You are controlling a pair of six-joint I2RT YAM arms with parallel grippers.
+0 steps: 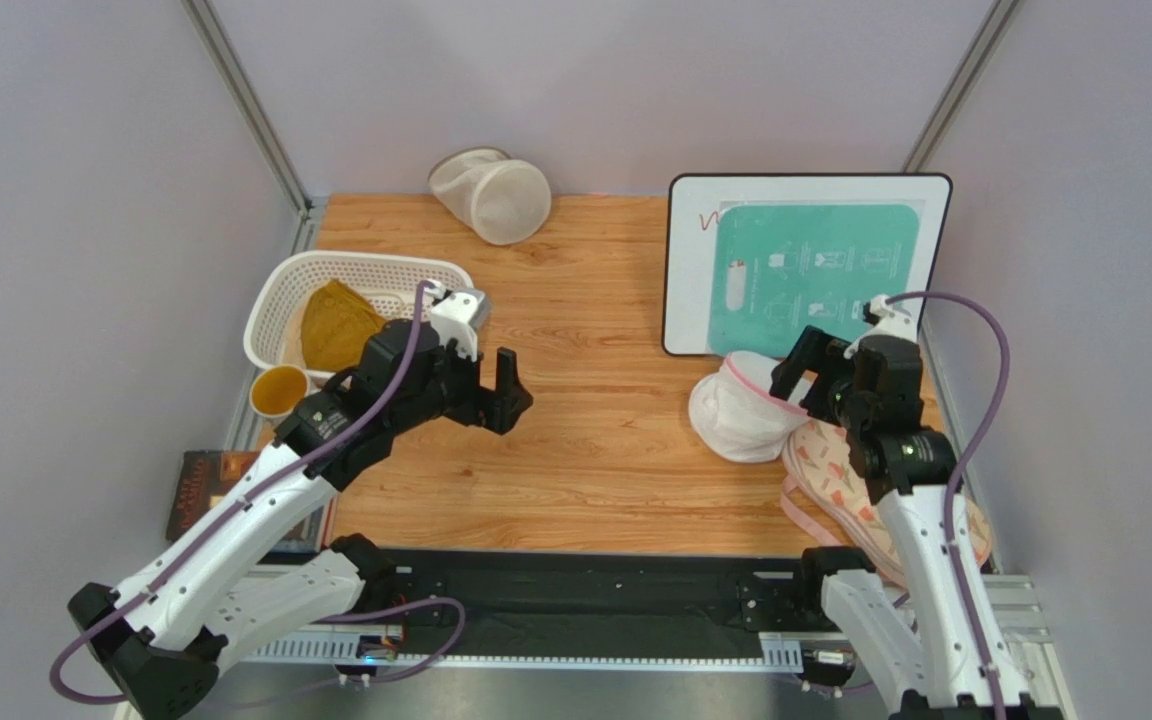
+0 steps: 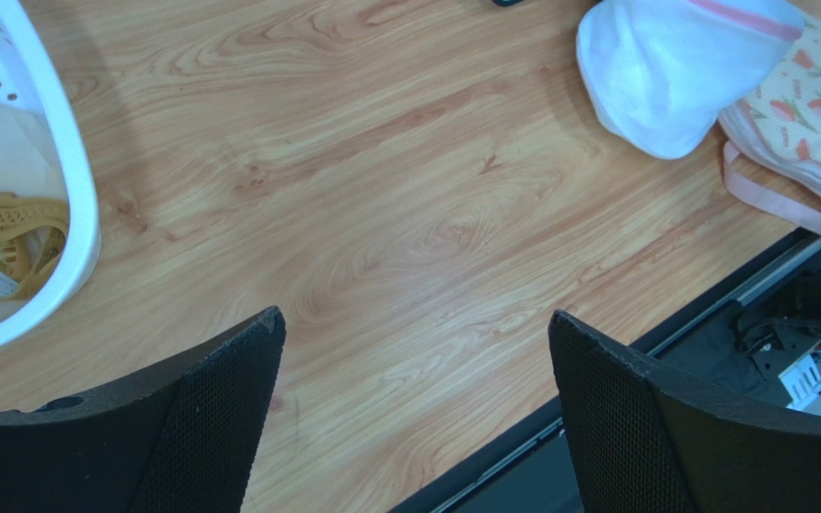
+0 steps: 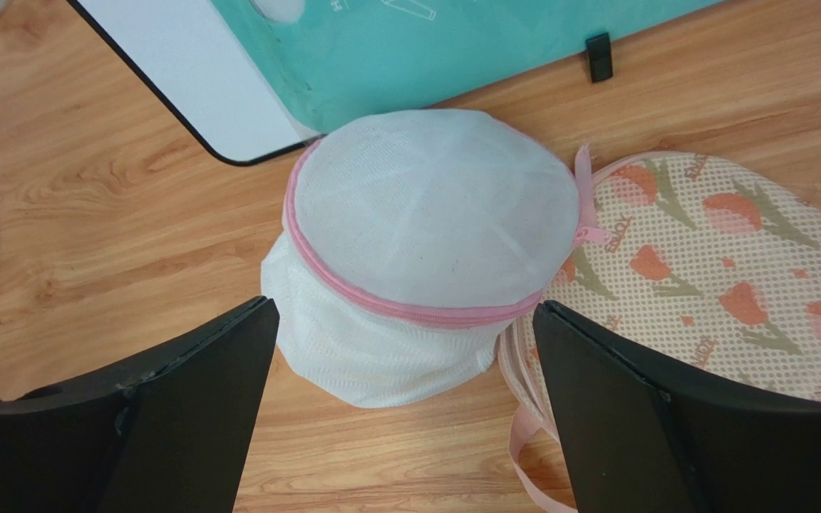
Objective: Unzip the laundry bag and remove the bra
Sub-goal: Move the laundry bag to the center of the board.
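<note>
The laundry bag (image 1: 740, 413) is a round white mesh pouch with a pink zipper line, lying on the wooden table at the right. It looks zipped shut. It also shows in the right wrist view (image 3: 426, 257) and the left wrist view (image 2: 672, 75). The bra is hidden. My right gripper (image 1: 812, 378) is open and empty, its jaws spread just above and near the bag (image 3: 404, 321). My left gripper (image 1: 512, 393) is open and empty above bare table at mid-left (image 2: 415, 331), well apart from the bag.
A pink patterned cloth (image 1: 856, 492) with a strap lies against the bag's right side (image 3: 725, 267). A white-and-teal board (image 1: 808, 263) lies behind the bag. At the left is a white basket (image 1: 285, 293) holding a mustard garment (image 1: 334, 323), with a small yellow cup (image 1: 279, 390) beside it. A cream cylindrical mesh bag (image 1: 495, 195) lies at the back.
</note>
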